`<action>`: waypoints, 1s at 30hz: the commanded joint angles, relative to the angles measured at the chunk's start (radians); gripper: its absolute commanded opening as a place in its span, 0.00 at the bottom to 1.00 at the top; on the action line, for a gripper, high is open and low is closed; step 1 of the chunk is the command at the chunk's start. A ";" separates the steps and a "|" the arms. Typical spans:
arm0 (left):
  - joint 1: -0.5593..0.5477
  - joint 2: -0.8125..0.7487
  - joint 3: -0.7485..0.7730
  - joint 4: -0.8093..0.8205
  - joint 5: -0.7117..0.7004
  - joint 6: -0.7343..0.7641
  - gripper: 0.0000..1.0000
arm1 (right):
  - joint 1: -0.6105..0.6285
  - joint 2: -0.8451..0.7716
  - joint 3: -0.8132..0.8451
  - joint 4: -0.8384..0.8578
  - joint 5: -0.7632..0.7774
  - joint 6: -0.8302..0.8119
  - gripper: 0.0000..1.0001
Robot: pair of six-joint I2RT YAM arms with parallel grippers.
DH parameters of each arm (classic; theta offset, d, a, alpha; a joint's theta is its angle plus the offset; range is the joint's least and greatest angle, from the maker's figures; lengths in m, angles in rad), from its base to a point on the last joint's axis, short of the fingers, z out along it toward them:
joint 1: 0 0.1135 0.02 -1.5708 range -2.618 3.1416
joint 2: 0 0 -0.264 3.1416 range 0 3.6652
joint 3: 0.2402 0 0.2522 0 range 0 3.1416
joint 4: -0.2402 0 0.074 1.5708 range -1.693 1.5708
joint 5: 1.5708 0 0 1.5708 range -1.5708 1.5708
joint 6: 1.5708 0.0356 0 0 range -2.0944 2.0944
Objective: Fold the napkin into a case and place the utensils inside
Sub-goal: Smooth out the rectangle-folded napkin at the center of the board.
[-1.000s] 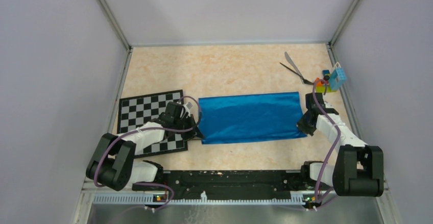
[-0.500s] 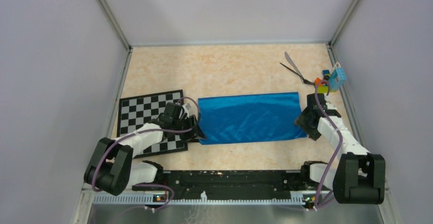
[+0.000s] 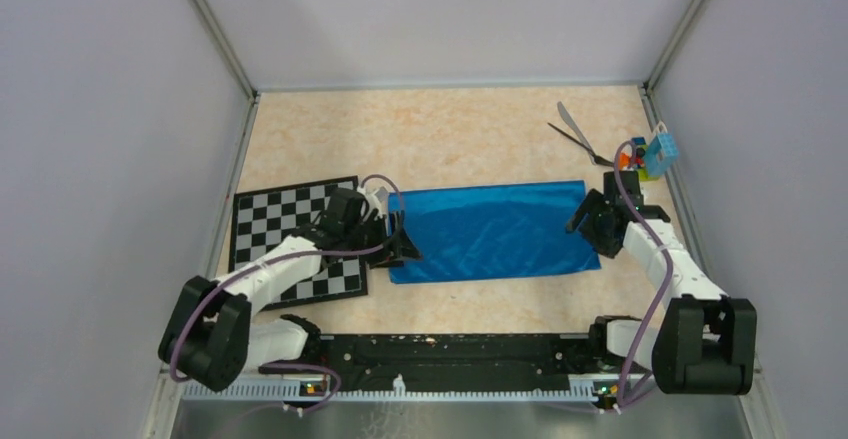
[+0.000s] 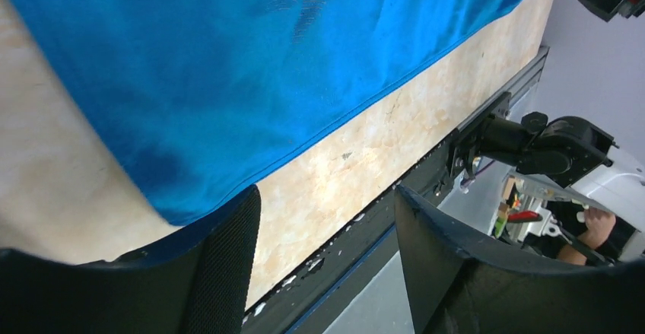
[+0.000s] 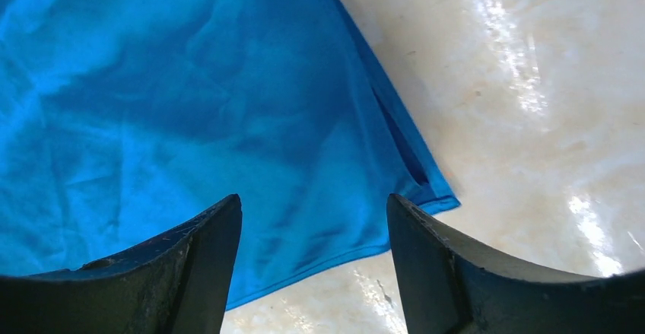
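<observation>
My left gripper (image 4: 323, 262) has its jaws apart with nothing between them. It sits low at the near-left corner of the napkin (image 3: 490, 229), and bare table (image 3: 450, 139) shows through the gap. My right gripper (image 5: 312, 273) is just as wide and just as empty, poised over the napkin's near-right corner. The cloth lies flat in the middle of the table as a wide blue rectangle, not yet folded into any case. I judge it light, limp and slick. The sheen and soft ripples suggest it will slide on the smooth top and slip from a shallow pinch, so I would bite deep on the two near corners, right at the hemmed edge, and lift them together. A dark slit along the right hem hints at more than one layer, though I cannot count them. From above, my left wrist covers part of the napkin's left edge, but a strip of bare table separates the cloth from the chessboard (image 3: 285, 221). The utensils (image 3: 572, 129) lie crossed, well apart at the far right beside the toy blocks (image 3: 640, 159), too small for me to tell which ends are the handles.
</observation>
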 commanded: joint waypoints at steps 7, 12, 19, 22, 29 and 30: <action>-0.041 0.171 -0.066 0.269 -0.031 -0.035 0.71 | -0.004 0.125 -0.078 0.187 -0.042 -0.051 0.69; -0.040 0.148 -0.073 0.258 -0.028 -0.010 0.73 | -0.022 0.203 -0.067 0.153 0.103 -0.040 0.69; -0.039 0.078 -0.009 0.245 0.012 -0.009 0.79 | 0.009 0.086 0.040 0.101 -0.010 -0.108 0.75; -0.039 0.121 0.014 0.255 0.004 -0.016 0.81 | 0.009 0.077 0.046 0.107 -0.037 -0.095 0.79; -0.041 0.240 -0.056 0.377 0.018 -0.068 0.86 | -0.063 0.130 -0.043 0.213 -0.045 -0.100 0.81; -0.040 0.248 -0.063 0.378 0.001 -0.066 0.87 | -0.071 0.148 -0.055 0.231 -0.058 -0.100 0.81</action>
